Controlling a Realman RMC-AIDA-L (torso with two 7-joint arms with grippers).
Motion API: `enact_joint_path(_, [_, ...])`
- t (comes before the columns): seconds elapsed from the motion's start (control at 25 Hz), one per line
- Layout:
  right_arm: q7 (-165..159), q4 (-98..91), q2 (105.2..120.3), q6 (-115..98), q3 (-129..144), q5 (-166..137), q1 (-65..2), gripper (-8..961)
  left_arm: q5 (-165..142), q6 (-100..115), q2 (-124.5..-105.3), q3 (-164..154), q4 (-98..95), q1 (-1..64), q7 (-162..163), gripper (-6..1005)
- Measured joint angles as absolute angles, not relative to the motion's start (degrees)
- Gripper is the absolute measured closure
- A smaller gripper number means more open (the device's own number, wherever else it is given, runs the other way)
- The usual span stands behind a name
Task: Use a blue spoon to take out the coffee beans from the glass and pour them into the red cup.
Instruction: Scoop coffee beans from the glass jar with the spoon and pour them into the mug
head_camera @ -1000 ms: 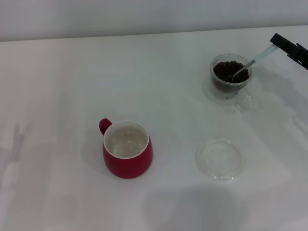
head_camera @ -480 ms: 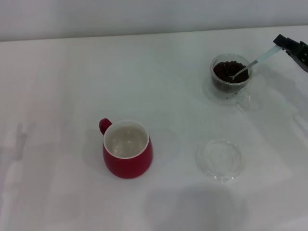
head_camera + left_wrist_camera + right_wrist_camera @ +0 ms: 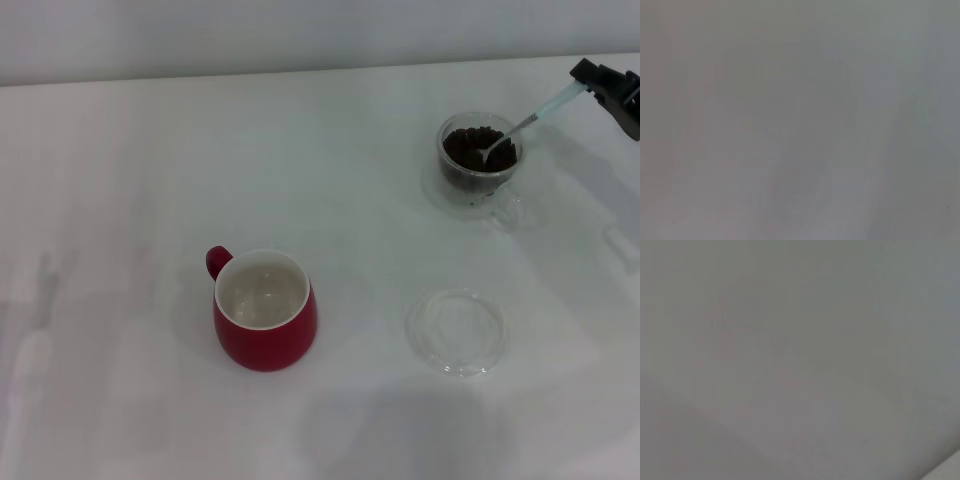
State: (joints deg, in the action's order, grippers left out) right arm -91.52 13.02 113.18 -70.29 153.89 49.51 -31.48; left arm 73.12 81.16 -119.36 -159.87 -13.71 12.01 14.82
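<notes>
In the head view the glass (image 3: 480, 165) stands at the far right of the table, filled with dark coffee beans (image 3: 470, 148). The blue spoon (image 3: 525, 122) slants down into it, its metal bowl resting on the beans and its pale handle rising to the right. My right gripper (image 3: 590, 82) is shut on the handle's end at the picture's right edge. The red cup (image 3: 265, 312) stands left of centre, upright, its white inside bare and its loop handle pointing back left. The left gripper is out of view. Both wrist views show only blank grey.
A flat clear glass saucer (image 3: 457, 331) lies on the white table (image 3: 330, 150) in front of the glass and to the right of the red cup. The table's back edge meets a pale wall.
The right gripper has shifted slightly back and right. The spoon's handle went with it, and the bowl now sits higher on the beans.
</notes>
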Motion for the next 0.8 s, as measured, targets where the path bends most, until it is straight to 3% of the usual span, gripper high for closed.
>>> enact_joint_path(0.8, [-96.83,12.57,112.92,-66.12,153.84,50.16,-32.28,815,73.12,81.00,-119.36,-159.87,-13.49,12.28,14.86,267])
